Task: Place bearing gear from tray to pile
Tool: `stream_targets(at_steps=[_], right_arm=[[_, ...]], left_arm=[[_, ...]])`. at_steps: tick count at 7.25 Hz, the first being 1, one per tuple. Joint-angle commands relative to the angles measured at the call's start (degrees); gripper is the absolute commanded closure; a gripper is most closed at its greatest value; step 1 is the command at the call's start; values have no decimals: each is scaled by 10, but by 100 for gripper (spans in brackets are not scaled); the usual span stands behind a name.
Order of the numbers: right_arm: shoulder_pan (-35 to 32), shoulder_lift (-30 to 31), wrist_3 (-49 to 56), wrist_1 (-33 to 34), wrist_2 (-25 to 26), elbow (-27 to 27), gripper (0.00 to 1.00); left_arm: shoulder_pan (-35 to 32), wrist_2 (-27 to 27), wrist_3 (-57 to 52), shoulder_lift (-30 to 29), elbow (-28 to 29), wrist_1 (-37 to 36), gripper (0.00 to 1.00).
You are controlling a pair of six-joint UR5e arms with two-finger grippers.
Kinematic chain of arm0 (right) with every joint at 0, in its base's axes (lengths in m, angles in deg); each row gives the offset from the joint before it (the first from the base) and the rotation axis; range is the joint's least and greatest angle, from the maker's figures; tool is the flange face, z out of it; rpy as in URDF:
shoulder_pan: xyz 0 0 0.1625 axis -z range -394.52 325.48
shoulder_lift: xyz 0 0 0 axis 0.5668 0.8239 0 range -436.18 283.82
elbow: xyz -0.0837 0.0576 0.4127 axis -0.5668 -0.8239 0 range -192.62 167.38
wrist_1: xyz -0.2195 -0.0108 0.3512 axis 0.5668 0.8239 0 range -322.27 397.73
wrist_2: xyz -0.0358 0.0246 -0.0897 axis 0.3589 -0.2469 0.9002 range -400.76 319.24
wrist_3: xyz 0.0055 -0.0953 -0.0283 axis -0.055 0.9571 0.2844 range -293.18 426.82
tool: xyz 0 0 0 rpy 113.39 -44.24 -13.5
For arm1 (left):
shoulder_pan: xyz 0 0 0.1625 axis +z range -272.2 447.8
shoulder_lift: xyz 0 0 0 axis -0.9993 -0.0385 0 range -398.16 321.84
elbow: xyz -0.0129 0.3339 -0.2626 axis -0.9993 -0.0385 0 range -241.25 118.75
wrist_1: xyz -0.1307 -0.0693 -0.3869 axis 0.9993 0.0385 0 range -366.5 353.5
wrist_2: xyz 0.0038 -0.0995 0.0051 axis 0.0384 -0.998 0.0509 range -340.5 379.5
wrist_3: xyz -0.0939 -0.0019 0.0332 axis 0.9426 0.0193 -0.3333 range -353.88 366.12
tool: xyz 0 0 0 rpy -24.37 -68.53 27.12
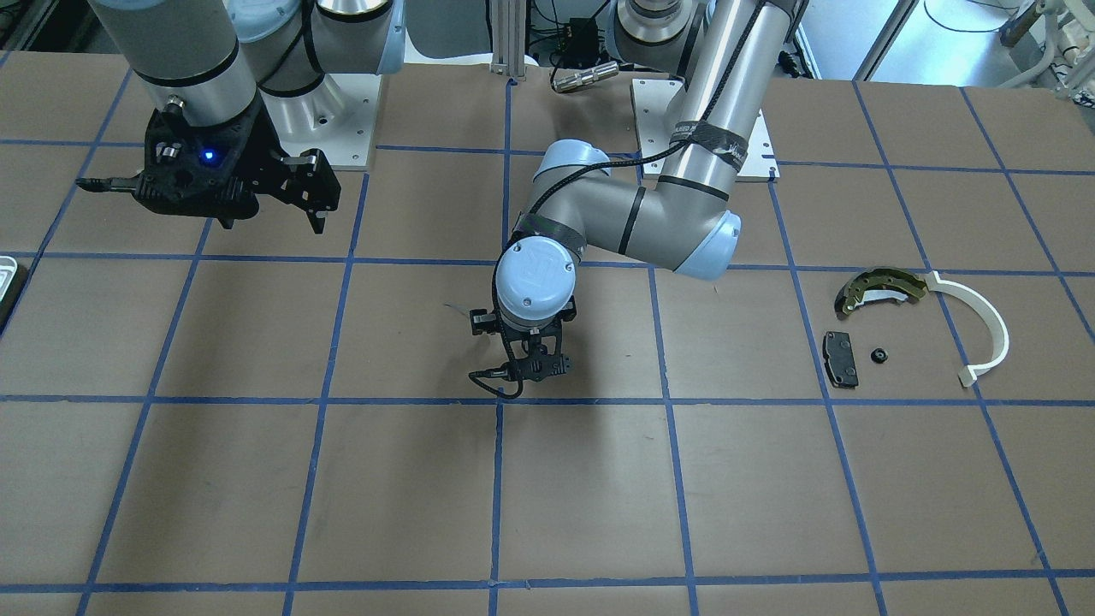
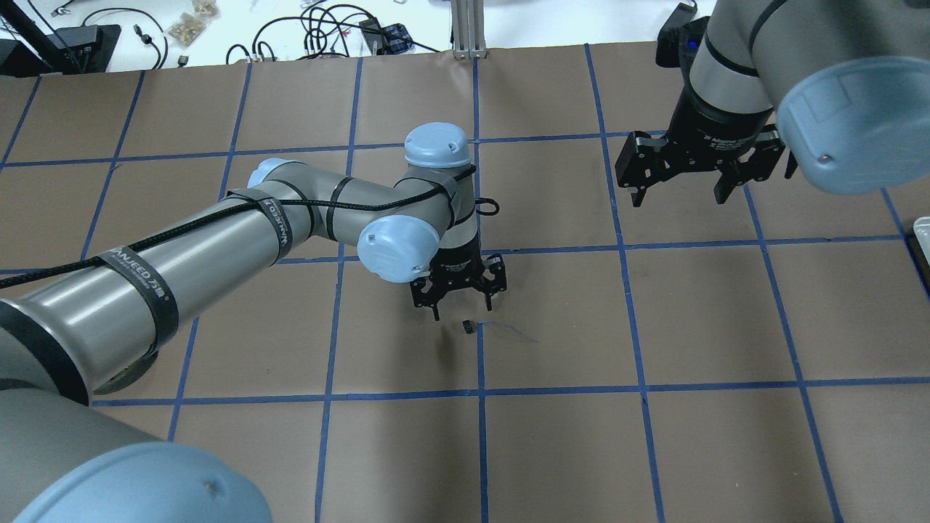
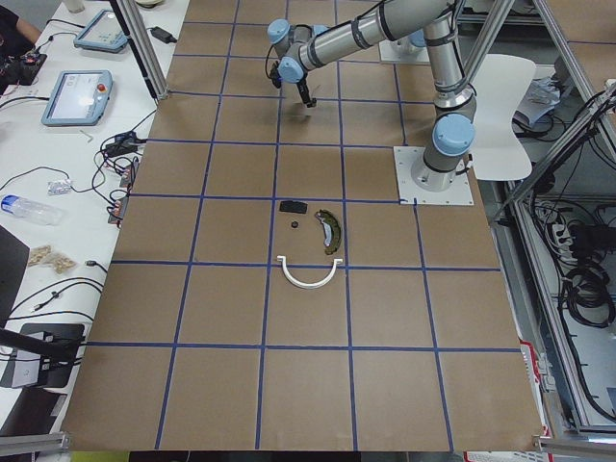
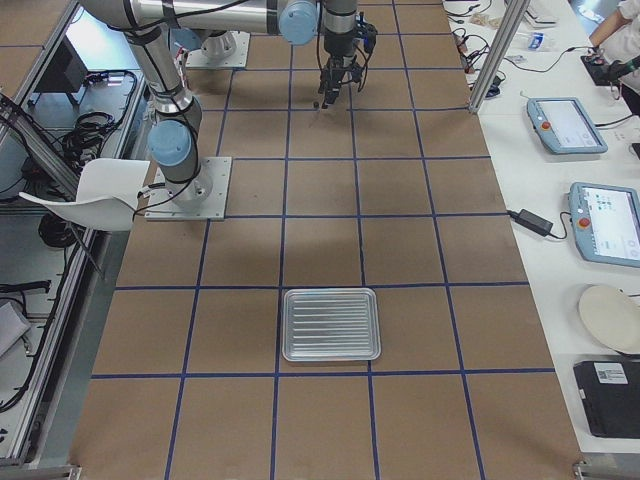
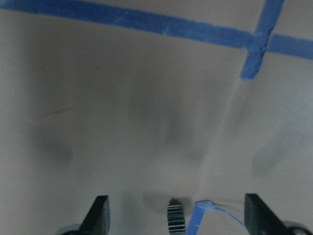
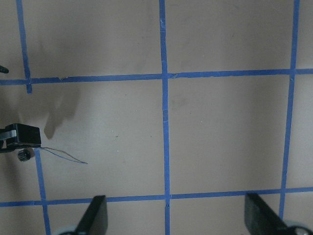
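A tiny black bearing gear (image 5: 175,221) stands on edge on the brown table, between my left gripper's open fingers (image 5: 100,215) without touching them. It also shows in the overhead view (image 2: 468,327) and the right wrist view (image 6: 22,155). My left gripper (image 2: 461,301) hovers open at the table's middle. My right gripper (image 2: 679,192) is open and empty, raised well apart. The pile holds an olive brake shoe (image 1: 881,287), a white arc (image 1: 984,325), a black pad (image 1: 840,358) and another small gear (image 1: 878,355). The silver tray (image 4: 330,324) looks empty.
A thin bluish thread (image 6: 63,155) lies on the table beside the gear. Blue tape lines grid the brown table. The tray shows as a sliver at the edge of the front view (image 1: 7,282). Arm bases stand at the table's robot side.
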Motion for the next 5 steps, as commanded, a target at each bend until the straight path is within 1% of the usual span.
stream_targets(at_steps=[1, 2, 3, 5], right_arm=[[3, 9, 7, 1, -2, 2, 0], [3, 10, 8, 13, -11, 2, 0], [1, 11, 9, 39, -36, 2, 0], [-1, 12, 11, 36, -34, 5, 0]], left_arm=[[-2, -15, 0, 3, -3, 2, 28], [-3, -15, 0, 7, -9, 5, 30], [-2, -15, 0, 10, -24, 1, 32], [-2, -14, 0, 15, -23, 0, 33]])
